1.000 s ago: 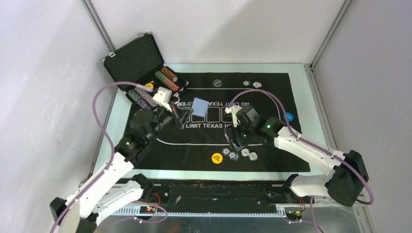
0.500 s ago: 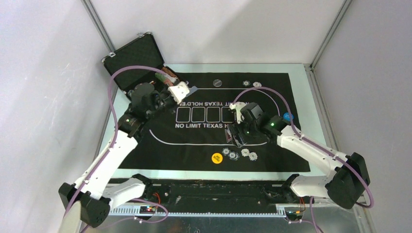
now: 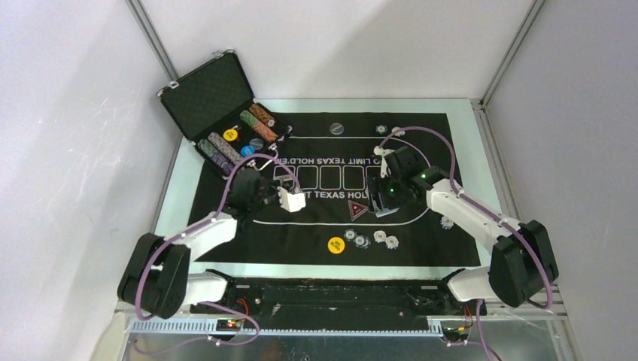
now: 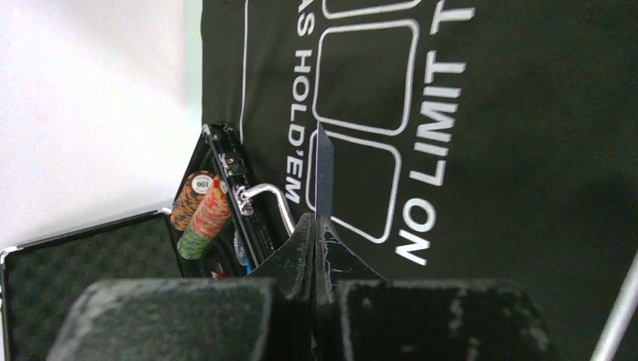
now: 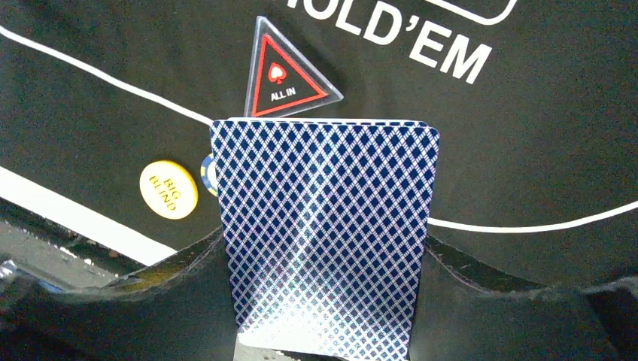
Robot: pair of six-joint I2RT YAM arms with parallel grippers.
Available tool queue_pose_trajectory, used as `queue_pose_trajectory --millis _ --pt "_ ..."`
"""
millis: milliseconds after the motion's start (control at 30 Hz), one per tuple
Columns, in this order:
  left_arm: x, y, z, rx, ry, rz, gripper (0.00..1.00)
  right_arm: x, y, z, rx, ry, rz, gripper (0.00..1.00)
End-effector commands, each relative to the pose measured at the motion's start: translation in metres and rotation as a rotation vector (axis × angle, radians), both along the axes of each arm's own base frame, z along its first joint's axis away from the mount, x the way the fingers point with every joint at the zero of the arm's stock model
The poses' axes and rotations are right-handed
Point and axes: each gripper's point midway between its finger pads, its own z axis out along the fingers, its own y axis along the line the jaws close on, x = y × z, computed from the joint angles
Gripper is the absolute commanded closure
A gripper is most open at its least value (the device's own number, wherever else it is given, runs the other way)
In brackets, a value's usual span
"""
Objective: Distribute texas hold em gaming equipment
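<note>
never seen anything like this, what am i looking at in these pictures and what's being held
These are two robot arms bolted at the near edge of a table, each ending in a two-finger gripper. The wide picture comes from a fixed camera overhead; the other two from a camera on each wrist. On the table lies a black mat, with an open case of chip stacks at its far left corner, plus a yellow disc, some small chips and a triangle marker. The left gripper pinches a playing card, seen edge-on. The right gripper holds blue-backed cards; one or several, I cannot tell.
</note>
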Motion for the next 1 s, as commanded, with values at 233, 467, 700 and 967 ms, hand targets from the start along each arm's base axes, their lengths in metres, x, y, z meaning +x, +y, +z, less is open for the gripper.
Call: queue_pose_trajectory --millis 233,467,700,967 --pt "0.054 0.002 0.015 0.053 -0.232 -0.073 1.00 0.030 0.014 0.018 0.044 -0.032 -0.049 1.00" --pt "0.057 0.003 -0.021 0.098 -0.121 -0.112 1.00 0.036 0.014 0.016 0.031 -0.021 -0.053 1.00" --pt "0.059 0.018 -0.046 0.189 -0.040 -0.099 1.00 0.038 0.013 0.013 0.023 -0.010 -0.056 1.00" --pt "0.043 0.012 -0.058 0.187 0.019 -0.179 1.00 0.043 0.015 0.016 0.017 -0.010 -0.058 1.00"
